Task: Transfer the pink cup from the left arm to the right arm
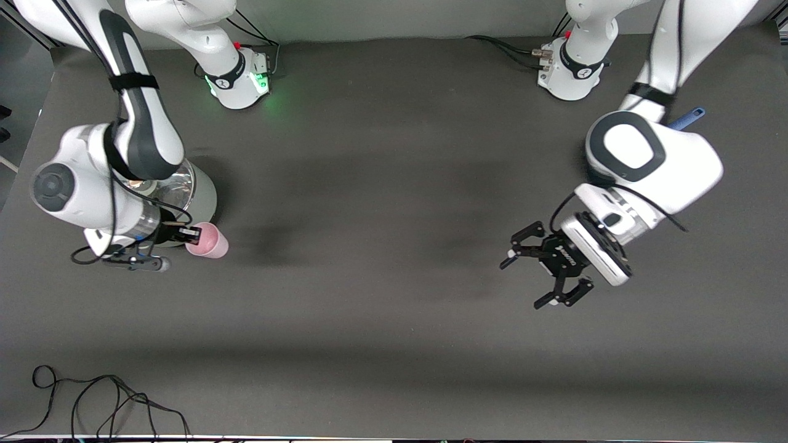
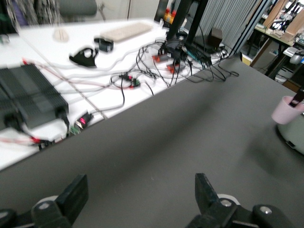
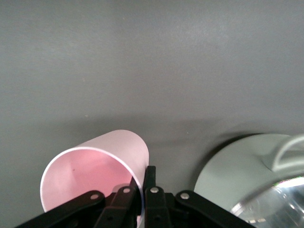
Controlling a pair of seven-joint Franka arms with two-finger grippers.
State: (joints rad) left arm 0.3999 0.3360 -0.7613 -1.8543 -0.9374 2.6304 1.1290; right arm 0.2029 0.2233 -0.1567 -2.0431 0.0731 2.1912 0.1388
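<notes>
The pink cup [image 1: 209, 241] is at the right arm's end of the table, right beside a pale-green pot [image 1: 206, 195]. My right gripper [image 1: 192, 234] is shut on the cup's rim, one finger inside and one outside, as the right wrist view shows: the gripper [image 3: 144, 176] pinches the wall of the cup [image 3: 121, 147]. I cannot tell whether the cup touches the table. My left gripper [image 1: 522, 283] is open and empty, over bare table toward the left arm's end. In the left wrist view its fingers [image 2: 76, 194] stand wide apart, with the cup [image 2: 286, 110] far off.
The pot has a glass lid [image 3: 270, 199] and stands just farther from the front camera than the cup. A blue handle [image 1: 689, 117] shows by the left arm. A black cable [image 1: 92, 397] lies along the near edge. Both arm bases stand along the edge farthest from the front camera.
</notes>
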